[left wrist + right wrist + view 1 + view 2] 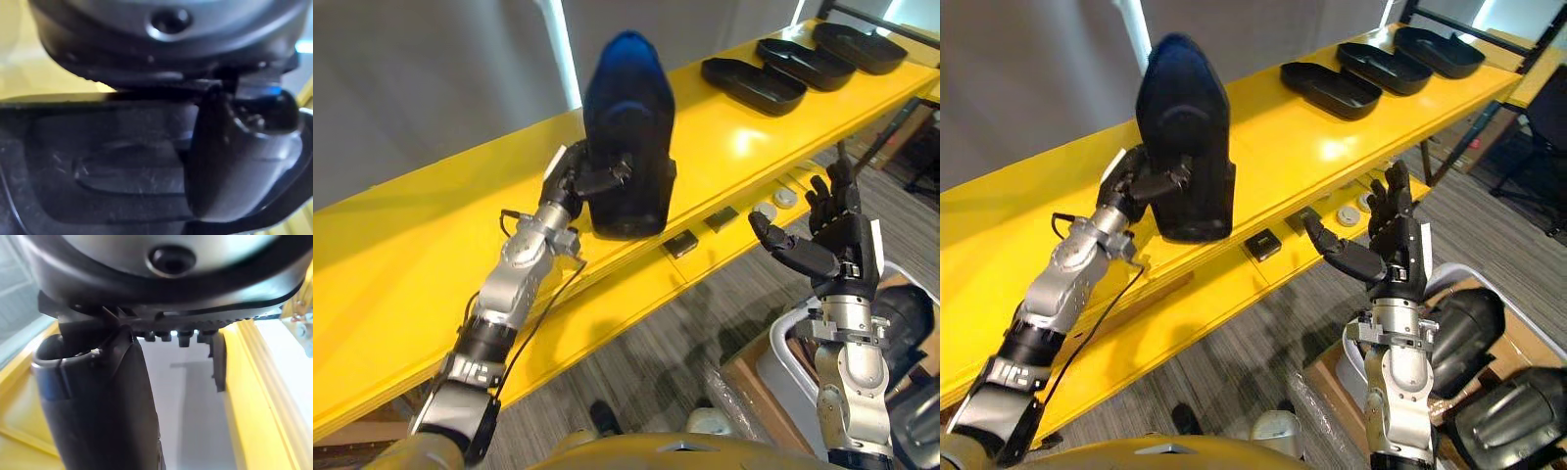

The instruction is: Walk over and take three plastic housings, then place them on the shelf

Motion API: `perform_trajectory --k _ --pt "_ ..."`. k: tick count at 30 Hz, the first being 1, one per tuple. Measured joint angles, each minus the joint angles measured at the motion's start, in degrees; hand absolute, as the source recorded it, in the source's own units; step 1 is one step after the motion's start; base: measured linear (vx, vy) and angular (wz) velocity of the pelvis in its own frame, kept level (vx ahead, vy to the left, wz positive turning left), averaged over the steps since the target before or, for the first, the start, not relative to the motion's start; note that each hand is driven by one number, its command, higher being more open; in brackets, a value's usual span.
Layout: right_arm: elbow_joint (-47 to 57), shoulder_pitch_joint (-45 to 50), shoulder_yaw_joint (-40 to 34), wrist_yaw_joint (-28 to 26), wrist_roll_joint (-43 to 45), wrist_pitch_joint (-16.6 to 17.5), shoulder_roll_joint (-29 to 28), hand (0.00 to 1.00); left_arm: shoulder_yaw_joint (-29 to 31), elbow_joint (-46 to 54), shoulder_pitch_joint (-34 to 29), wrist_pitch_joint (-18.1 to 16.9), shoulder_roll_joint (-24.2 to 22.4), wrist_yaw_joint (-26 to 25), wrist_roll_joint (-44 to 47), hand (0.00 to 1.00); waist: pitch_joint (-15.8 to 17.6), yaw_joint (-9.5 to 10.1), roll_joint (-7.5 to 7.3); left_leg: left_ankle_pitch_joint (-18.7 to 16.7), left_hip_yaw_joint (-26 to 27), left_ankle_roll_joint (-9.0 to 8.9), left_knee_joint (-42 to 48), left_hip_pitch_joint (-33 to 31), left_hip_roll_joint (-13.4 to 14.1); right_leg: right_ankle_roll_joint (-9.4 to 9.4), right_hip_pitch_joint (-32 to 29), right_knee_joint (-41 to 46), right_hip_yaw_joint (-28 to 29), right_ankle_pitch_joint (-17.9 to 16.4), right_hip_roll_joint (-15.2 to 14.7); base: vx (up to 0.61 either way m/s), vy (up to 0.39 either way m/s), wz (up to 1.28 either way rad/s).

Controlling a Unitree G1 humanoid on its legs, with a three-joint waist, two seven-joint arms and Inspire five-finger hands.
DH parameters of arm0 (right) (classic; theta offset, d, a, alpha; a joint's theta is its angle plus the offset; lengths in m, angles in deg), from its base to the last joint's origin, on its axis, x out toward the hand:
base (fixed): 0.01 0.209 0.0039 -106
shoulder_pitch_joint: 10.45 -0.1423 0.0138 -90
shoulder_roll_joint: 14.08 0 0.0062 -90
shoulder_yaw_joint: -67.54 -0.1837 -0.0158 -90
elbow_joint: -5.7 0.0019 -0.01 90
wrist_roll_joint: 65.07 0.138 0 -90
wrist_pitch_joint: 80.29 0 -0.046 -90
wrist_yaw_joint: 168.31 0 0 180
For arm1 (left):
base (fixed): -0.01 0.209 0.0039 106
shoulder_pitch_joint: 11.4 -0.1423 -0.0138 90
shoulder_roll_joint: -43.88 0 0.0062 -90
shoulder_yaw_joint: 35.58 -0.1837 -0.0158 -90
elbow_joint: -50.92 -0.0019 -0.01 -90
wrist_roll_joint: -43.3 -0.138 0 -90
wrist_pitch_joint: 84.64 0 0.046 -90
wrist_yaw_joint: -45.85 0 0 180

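Left hand (570,181) clamped on a dark housing (628,137), thumb across its front, fingers behind. The housing stands upright, with its base close to the front edge of the yellow shelf (431,225). Bare shelf on both sides of this hand. Three more housings (752,84) lie flat in a row, close together toward the shelf's far end. Right hand (837,240) spread wide, holding nothing, in open air off the shelf's front edge.

Bright, even room light. Glare patch on the yellow shelf (741,144); blue sheen on top of the upright housing (631,127). Bright vertical strip on the wall (431,78). Left wrist view dim, right backlit.
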Motion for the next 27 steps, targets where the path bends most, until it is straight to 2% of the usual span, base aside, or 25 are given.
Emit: perform_trajectory --k 5,7,12,15,19,22,23,27 --pt "-0.8 2.0 3.1 -2.4 0.1 -0.1 0.0 1.0 0.1 -10.4 5.4 2.9 2.1 -3.4 6.4 0.0 -0.3 -1.81 0.48 0.8 1.5 0.23 0.0 -0.2 0.7 -0.6 -1.1 -0.3 1.6 0.8 0.9 -0.02 0.001 -0.18" --pt "-1.1 2.2 4.6 -3.1 0.1 -0.2 0.0 1.0 0.6 -11.2 5.5 3.2 2.0 -4.5 8.7 0.0 -0.4 -2.29 0.57 1.0 1.8 0.19 0.0 -0.7 0.9 -0.62 -1.5 -0.9 1.9 1.2 1.2 -0.01 -0.001 -0.08" --pt "-1.1 3.5 9.1 -4.3 0.0 -1.2 -0.1 1.0 0.9 -15.3 7.9 3.3 1.1 -7.2 9.6 0.0 -0.4 -2.53 0.48 1.4 2.2 -0.03 -0.1 -1.6 1.5 -1.01 -2.3 -1.9 2.7 2.0 1.7 -0.02 0.004 -0.06" --pt "-1.1 3.5 10.6 -4.3 0.0 -2.0 -0.1 1.0 1.2 -19.3 9.9 3.5 1.0 -11.1 9.5 0.0 -0.4 -2.75 0.44 1.9 2.6 0.04 -0.1 -3.0 1.8 -1.56 -4.0 -1.9 3.2 2.1 2.0 -0.03 0.0 -0.08" --pt "-1.1 3.2 10.6 -4.3 0.1 -3.1 0.0 1.0 2.1 -25.1 11.8 2.9 1.1 -15.8 9.4 0.0 0.3 -2.88 -0.3 2.3 3.9 0.3 0.0 -4.9 1.9 -1.72 -6.2 -3.0 4.5 3.7 2.2 -0.02 0.008 -0.16" --pt "-1.1 0.9 10.8 -4.3 1.4 -3.3 0.2 1.0 2.8 -26.1 17.7 2.8 2.8 -17.8 8.7 0.0 3.0 -2.96 -1.38 2.9 4.0 0.66 0.2 -7.3 2.1 -2.08 -8.6 -3.3 5.0 4.9 2.4 -0.06 0.006 -0.03" --pt "-1.0 -0.7 10.8 -4.1 1.8 -3.3 0.2 1.0 2.8 -26.2 19.8 2.7 3.8 -19.1 7.0 1.0 4.5 -3.22 -1.82 2.9 4.1 0.63 0.2 -7.9 2.1 -2.06 -9.2 -3.4 5.2 5.4 2.5 -0.1 0.011 -0.05" --pt "-0.8 -2.2 11.4 -3.1 3.7 -3.2 0.9 1.0 3.7 -26.7 23.1 1.8 5.2 -23.3 6.9 1.0 6.8 -3.52 -1.78 3.2 4.6 0.91 0.2 -9.1 2.1 -2.11 -10.6 -3.7 5.8 6.1 2.5 -0.06 0.011 -0.07"
